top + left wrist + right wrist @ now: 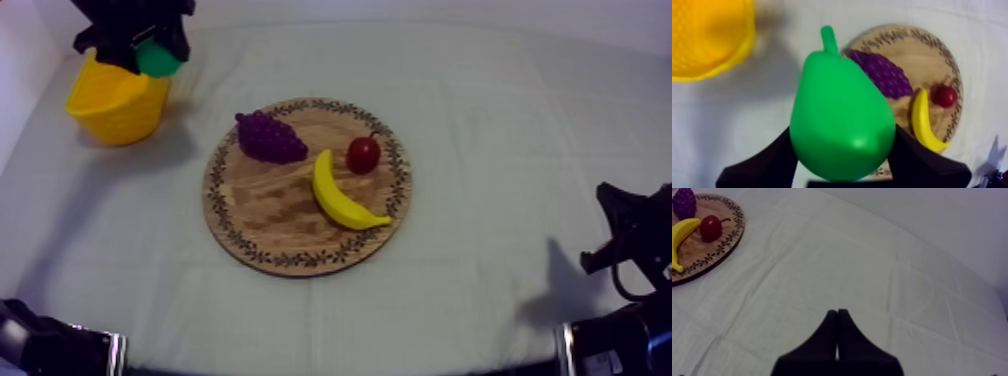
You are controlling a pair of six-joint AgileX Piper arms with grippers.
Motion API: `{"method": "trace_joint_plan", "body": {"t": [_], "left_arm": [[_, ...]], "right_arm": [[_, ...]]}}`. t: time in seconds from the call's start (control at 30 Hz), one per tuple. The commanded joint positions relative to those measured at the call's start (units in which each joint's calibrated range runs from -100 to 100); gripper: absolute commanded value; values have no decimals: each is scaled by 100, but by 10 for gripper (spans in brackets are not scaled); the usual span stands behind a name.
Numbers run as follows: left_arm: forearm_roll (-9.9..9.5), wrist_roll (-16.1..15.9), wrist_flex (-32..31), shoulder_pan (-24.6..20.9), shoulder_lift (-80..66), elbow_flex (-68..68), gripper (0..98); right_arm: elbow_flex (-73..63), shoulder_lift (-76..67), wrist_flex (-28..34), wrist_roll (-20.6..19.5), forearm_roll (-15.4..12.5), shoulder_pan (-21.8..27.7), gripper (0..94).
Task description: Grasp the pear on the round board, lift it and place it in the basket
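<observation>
At the far left of the tabletop [480, 300], by the yellow basket [118, 118]: my left claw [150, 48] holds the pear [842, 120] clamped between its two black fingers [767, 165], one on each flank of the fat lower half, stalk pointing away from the wrist. I judge the low, wide grip sensible, since the broadest part gives the most bearing.

Position: top view puts the pear at the basket's rim, on the side toward the round wooden board [265, 225]. Left wrist view has the basket off to one side and cloth beneath the fruit. Judgement: not yet squarely over the opening, and a release now could glance off the rim.

Board carries the grapes [270, 137], banana [340, 195] and small red fruit [363, 154], well apart from the basket.

Right claw [837, 320]: fingers together as a narrow wedge, gripping nothing, parked over bare cloth on the right, out of the way.

Hard to make out:
- The left fingertips are hidden behind the pear.
- The arm covers the basket's far rim in top view.
- The basket's inside is cut off.
- I cannot tell the pear's height above the rim.
</observation>
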Motion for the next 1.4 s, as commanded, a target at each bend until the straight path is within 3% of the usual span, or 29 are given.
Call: {"method": "trace_joint_plan", "body": {"t": [0.0, 0.2, 0.77, 1.37], "left_arm": [[-50, -56, -4, -218, 122, -167, 457], [-143, -161, 0, -589, 526, -719, 452], [-162, -444, 15, -1439, 1410, -2019, 454], [11, -407, -152, -1659, 1915, -2366, 427]], "right_arm": [[-2, -3, 2, 0, 1, 0, 2], [-2, -3, 2, 0, 1, 0, 2], [-2, -3, 2, 0, 1, 0, 2], [-2, -3, 2, 0, 1, 0, 2]]}}
